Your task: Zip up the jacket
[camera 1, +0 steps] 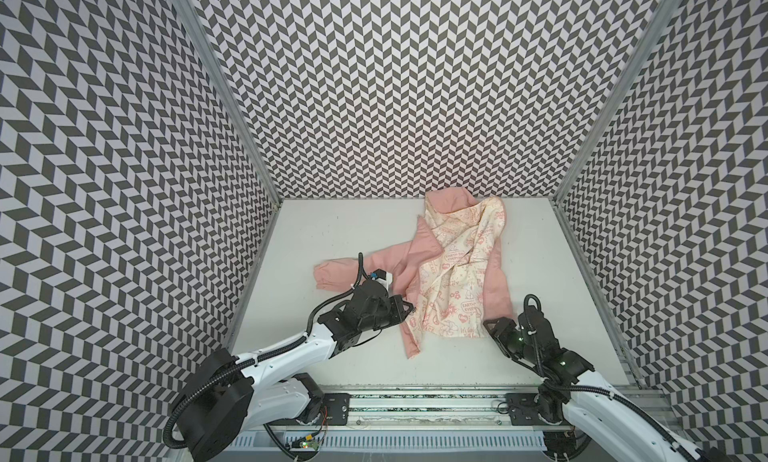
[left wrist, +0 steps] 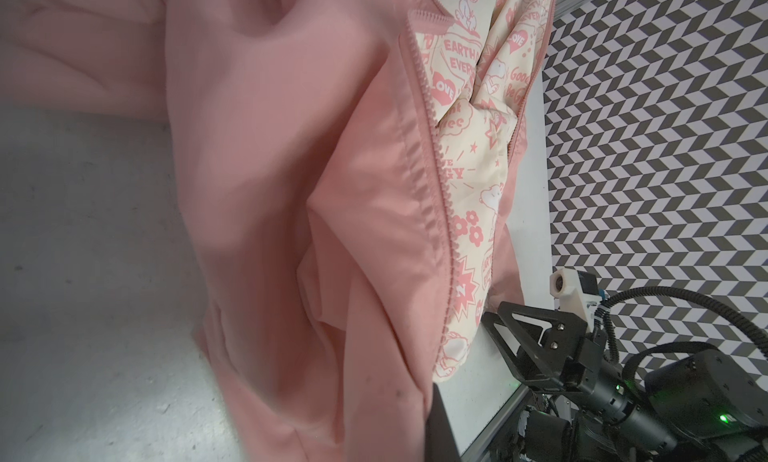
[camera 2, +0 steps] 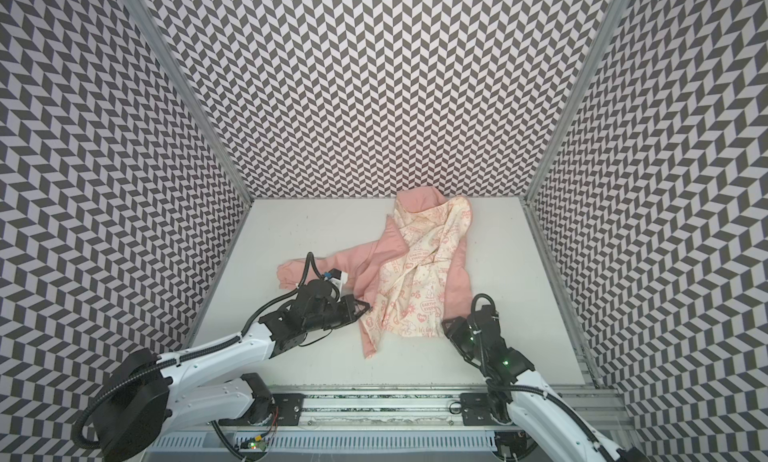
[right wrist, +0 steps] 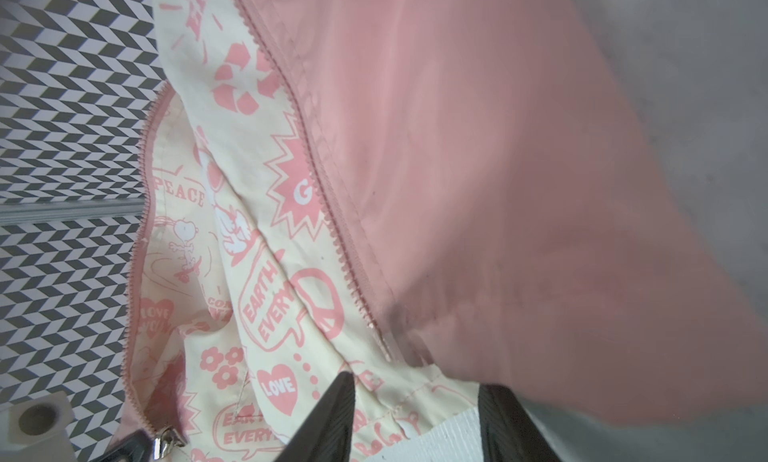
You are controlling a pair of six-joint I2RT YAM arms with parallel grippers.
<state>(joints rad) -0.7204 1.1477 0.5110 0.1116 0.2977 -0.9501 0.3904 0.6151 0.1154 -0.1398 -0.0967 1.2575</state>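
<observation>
While the jacket [camera 1: 453, 273] [camera 2: 415, 268] lies open on the table [camera 1: 332, 231] in both top views, cream lining up, it sits between the grippers: the left gripper [camera 1: 409, 308] is clamped on its pink front edge, and the right gripper [camera 1: 488, 325] noses at the hem. Left wrist view: pink fabric is bunched right against the closed jaws, with zipper teeth [left wrist: 436, 169] running away from them. Right wrist view: the jaws are part-way apart with the cream hem lying between them, not pinched.

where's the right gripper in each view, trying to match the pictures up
Both top views: right gripper right of centre, at the near hem of the jacket.
Left wrist view: black fingers past the hem's corner.
Right wrist view: its own fingers, astride the hem.
Shared landmark: cream printed lining, beside it everywhere.
</observation>
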